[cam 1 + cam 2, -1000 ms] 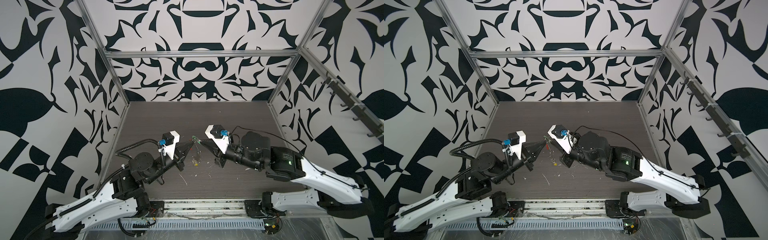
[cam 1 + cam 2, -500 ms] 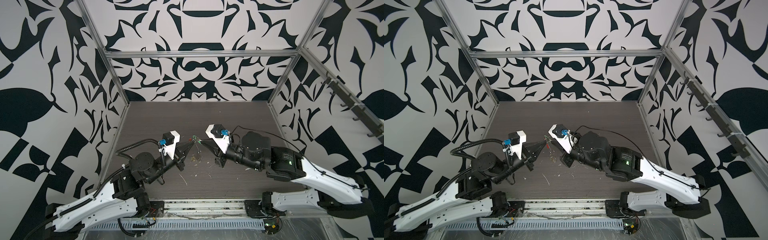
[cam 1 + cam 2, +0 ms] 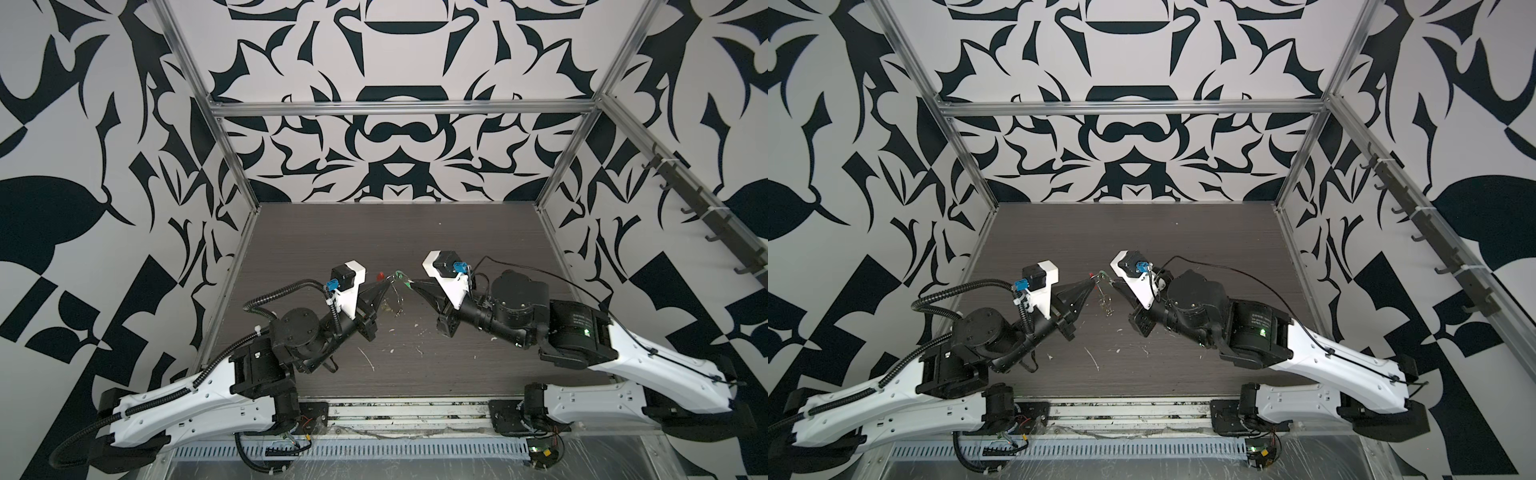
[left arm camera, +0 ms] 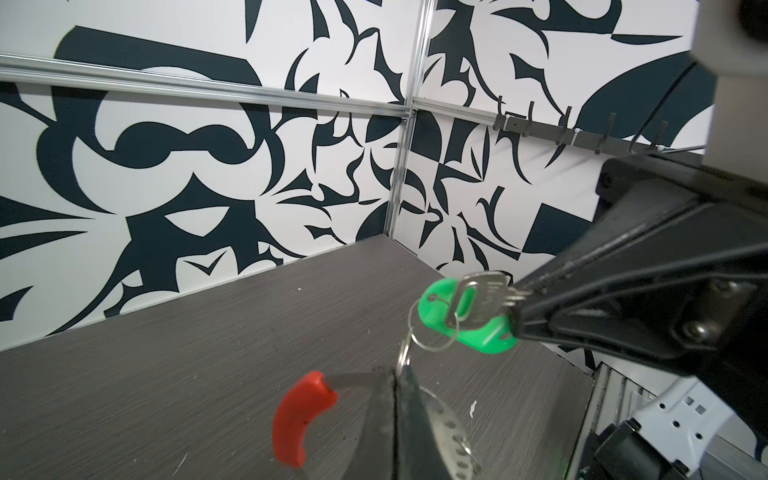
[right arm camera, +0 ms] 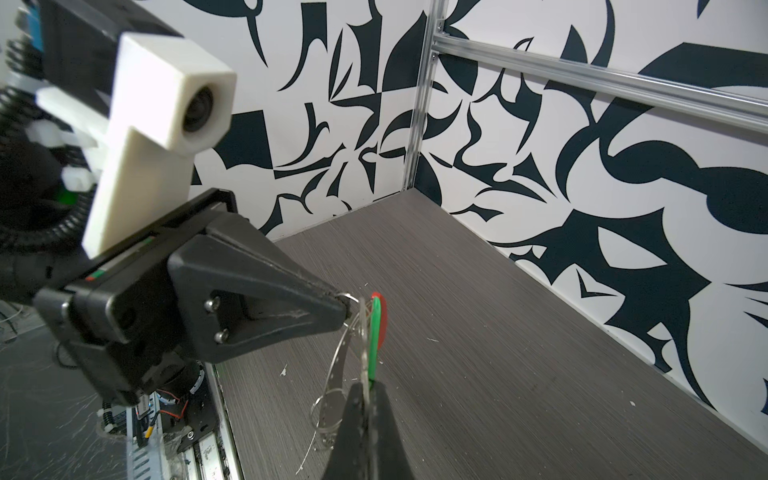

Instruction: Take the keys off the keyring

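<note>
Both grippers meet above the middle of the table. My left gripper (image 4: pixel 399 376) is shut on the thin grey wire of the keyring (image 4: pixel 357 377), right beside its red sleeve (image 4: pixel 301 415). The sleeve (image 3: pixel 379 275) shows in both top views as a red speck by the left gripper (image 3: pixel 388 283). My right gripper (image 5: pixel 365 386) is shut on a silver key (image 4: pixel 478 299) and its green tag (image 4: pixel 469 320), seen edge-on in the right wrist view as a green tag (image 5: pixel 375 336). A split ring (image 4: pixel 432 334) links that key to the wire. A perforated silver strip (image 5: pixel 338 365) and small rings (image 5: pixel 324 411) hang below.
White flecks of debris (image 3: pixel 368 357) lie on the dark table (image 3: pixel 374 237) in front of the grippers. A small yellowish piece (image 3: pixel 387 308) sits under them; I cannot tell what it is. Patterned walls close in three sides, and a hook rail (image 3: pixel 706 208) runs along the right wall.
</note>
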### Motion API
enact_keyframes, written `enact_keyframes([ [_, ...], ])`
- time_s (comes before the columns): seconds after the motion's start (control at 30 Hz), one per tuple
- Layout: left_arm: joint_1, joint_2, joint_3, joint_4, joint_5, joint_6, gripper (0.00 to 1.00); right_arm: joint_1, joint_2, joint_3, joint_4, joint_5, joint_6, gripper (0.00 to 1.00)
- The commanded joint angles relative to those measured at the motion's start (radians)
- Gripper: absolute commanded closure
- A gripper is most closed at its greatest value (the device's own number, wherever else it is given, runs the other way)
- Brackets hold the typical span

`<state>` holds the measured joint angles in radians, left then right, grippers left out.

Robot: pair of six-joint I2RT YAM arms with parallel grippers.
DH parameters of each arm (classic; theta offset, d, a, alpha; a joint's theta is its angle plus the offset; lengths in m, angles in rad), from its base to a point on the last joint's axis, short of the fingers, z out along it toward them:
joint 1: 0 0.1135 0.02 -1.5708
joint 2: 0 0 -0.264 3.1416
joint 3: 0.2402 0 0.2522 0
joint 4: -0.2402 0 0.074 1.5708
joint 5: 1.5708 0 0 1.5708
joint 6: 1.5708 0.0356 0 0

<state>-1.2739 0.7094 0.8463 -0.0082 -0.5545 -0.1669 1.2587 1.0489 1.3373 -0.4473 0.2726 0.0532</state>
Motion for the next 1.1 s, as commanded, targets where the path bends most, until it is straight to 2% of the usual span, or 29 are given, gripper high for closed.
enact_keyframes([
  [0.0, 0.002, -0.024, 0.008, 0.056, -0.087, -0.007, 1.0, 0.007, -0.036, -0.008, 0.065, 0.031, 0.027, 1.0],
  [0.6, 0.001, -0.049, -0.056, 0.209, -0.237, -0.009, 1.0, 0.011, -0.067, -0.094, 0.104, 0.011, 0.072, 1.0],
  [1.07, 0.001, -0.082, -0.069, 0.268, -0.208, -0.002, 1.0, 0.018, -0.073, -0.195, 0.111, 0.011, 0.115, 1.0],
])
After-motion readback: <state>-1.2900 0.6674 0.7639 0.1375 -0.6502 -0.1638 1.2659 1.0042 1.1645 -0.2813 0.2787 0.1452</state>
